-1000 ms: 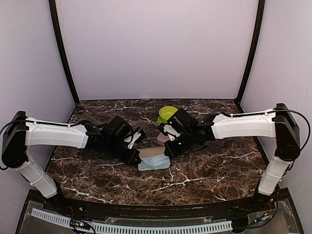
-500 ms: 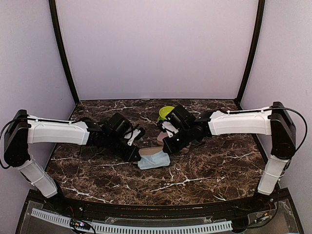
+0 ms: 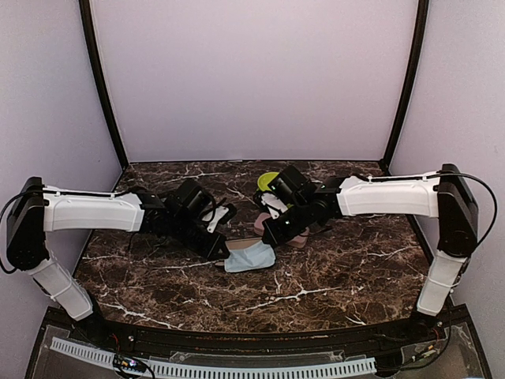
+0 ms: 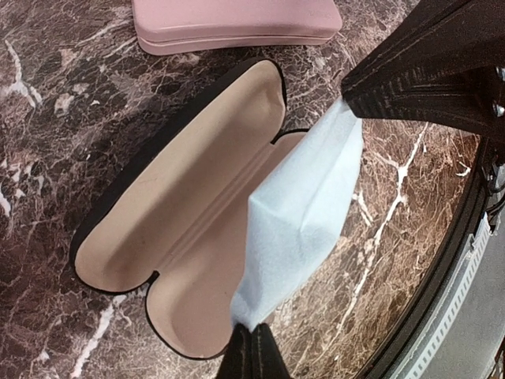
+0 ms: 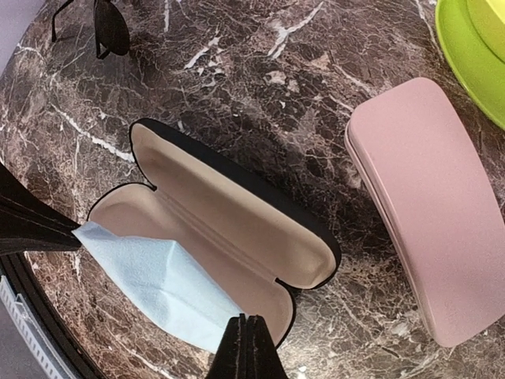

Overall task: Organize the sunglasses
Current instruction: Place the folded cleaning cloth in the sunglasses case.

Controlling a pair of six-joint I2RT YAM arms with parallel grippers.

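dark veined marble table (image 3: 331,272), lilac walls (image 3: 252,79); left pincer (image 4: 251,343) and right pincer (image 5: 245,335) pinch the blue cloth (image 4: 304,213).

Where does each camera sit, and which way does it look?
Top external: above, behind the arms, facing down at the table; both arms, left gripper, right gripper show.
Left wrist: looks down past its shut fingers at the open black case.
Right wrist: likewise, own fingers, plus black sunglasses.
Shared: that case, blue cloth, pink case.
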